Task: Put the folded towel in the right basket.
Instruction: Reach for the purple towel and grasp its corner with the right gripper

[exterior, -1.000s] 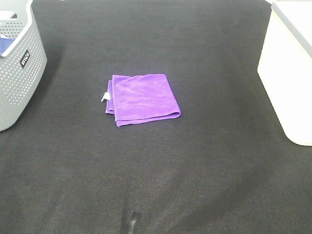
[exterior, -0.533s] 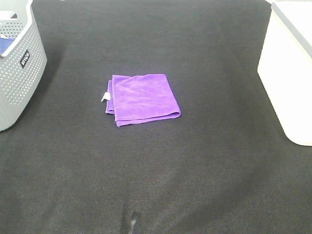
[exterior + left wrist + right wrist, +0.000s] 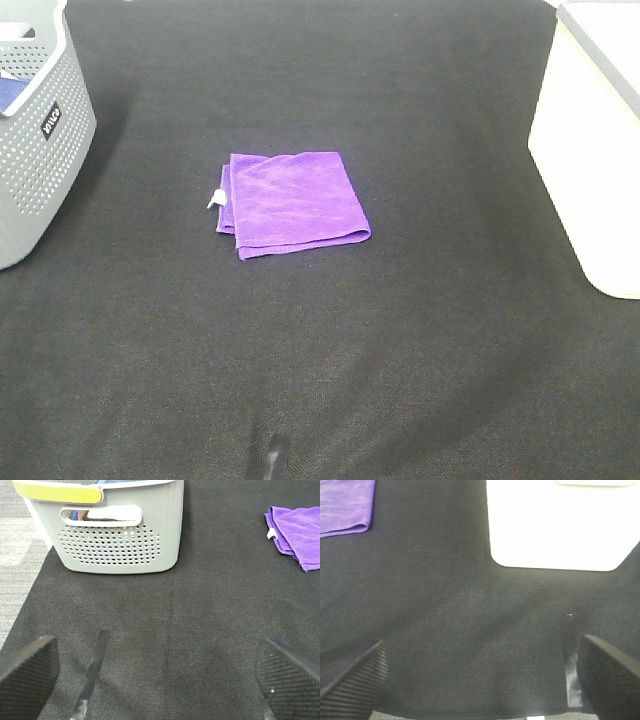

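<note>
Gaping wide over the near part of the counter (image 3: 420, 380), the two claws hold nothing. The left claw (image 3: 157, 680) has its two ribbed black fingers (image 3: 25, 675) at opposite edges of its wrist view. The right claw (image 3: 481, 682) stands the same way, and only dark counter lies between the fingers of each. Short shiny streaks mark the counter close to its front edge.

Farther in, about mid-counter and somewhat left of centre, lies the one towel (image 3: 295, 200). It is purple, folded to a rough square, flat on the counter and touching nothing else. One tiny white tag (image 3: 215, 198) sticks out of its left edge.

Two baskets stand beyond, well apart from the towel, one on each side. The grey basket (image 3: 40, 150) on the left is perforated and carries one small dark label (image 3: 50, 121). It holds several things, some of them blue, seen only in part. The white basket (image 3: 590, 150) on the right has smooth solid walls, grey along the top, and its inside is out of view. The towel lies outside both, between them.
</note>
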{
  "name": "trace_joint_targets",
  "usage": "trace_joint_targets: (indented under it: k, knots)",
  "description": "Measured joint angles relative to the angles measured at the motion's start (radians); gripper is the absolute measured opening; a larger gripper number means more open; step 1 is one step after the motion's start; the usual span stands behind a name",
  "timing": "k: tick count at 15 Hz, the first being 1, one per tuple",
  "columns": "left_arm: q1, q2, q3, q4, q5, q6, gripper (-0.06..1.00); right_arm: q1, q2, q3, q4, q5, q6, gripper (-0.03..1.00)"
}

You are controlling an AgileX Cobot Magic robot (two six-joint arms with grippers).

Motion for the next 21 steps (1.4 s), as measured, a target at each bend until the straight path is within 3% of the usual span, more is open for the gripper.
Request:
trace_joint_targets:
  k: [2, 4, 8, 11, 16, 19, 21]
  knots:
    - [0.0, 0.0, 0.0, 0.0, 0.0, 0.0, 0.99, 0.0, 0.039, -0.021, 0.0, 0.002, 0.0, 0.98]
    - [0.0, 0.0, 0.0, 0.0, 0.0, 0.0, 0.99, 0.0, 0.254, -0.137, 0.051, 0.001, 0.009, 0.98]
    - [0.0, 0.0, 0.0, 0.0, 0.0, 0.0, 0.99, 0.0, 0.878, -0.618, 0.147, 0.053, 0.017, 0.98]
    - [0.0, 0.0, 0.0, 0.0, 0.0, 0.0, 0.99, 0.003, 1.218, -0.924, 0.273, 0.094, -0.047, 0.98]
    - [0.0, 0.0, 0.0, 0.0, 0.0, 0.0, 0.99, 0.256, 1.83, -1.314, 0.43, 0.046, -0.086, 0.98]
    - [0.0, 0.0, 0.0, 0.0, 0.0, 0.0, 0.99, 0.278, 2.134, -1.514, 0.553, 0.047, -0.146, 0.98]
    - [0.0, 0.0, 0.0, 0.0, 0.0, 0.0, 0.99, 0.278, 2.293, -1.628, 0.567, 0.056, -0.162, 0.98]
